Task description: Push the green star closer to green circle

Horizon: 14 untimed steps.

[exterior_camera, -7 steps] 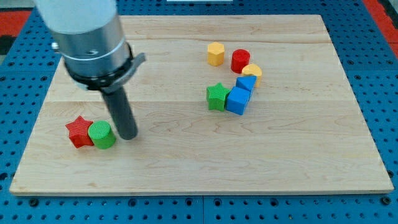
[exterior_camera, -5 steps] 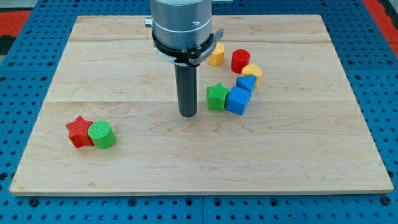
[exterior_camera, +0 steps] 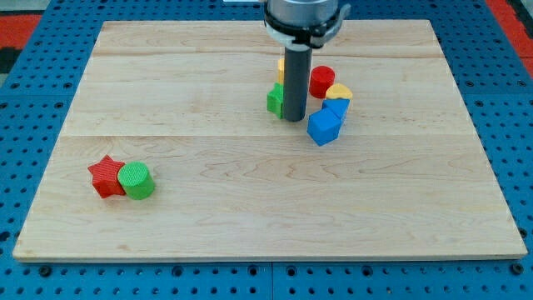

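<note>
My tip [exterior_camera: 293, 119] touches the green star's [exterior_camera: 274, 99] right side — a bare rod, no claw, gripping nothing. The green circle [exterior_camera: 136, 181] sits well apart at near left, touching the red star [exterior_camera: 105, 176].

A single camera looks down on the wooden tabletop [exterior_camera: 250, 208] from above and from the side at the view's bottom, tilted forward, so the far edge at the view's top appears shorter than the near edge. It stands back enough to take in the whole board, all four corners included, with a margin of blue perforated base [exterior_camera: 516, 125] around it (a strip of red shows in both upper corners). The rod's upper housing [exterior_camera: 304, 17] is cut off by the view's top edge. No second view exists, so nothing is shared between views.
</note>
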Each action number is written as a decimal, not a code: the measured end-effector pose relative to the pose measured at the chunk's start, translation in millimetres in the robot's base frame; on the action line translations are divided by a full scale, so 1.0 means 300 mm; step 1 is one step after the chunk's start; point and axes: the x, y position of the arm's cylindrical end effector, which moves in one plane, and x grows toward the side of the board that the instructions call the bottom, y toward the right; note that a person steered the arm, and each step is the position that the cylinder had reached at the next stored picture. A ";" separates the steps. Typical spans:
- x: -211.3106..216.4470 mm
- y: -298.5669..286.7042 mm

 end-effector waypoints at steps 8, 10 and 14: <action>-0.265 -0.334; -0.162 -0.300; 0.259 -0.318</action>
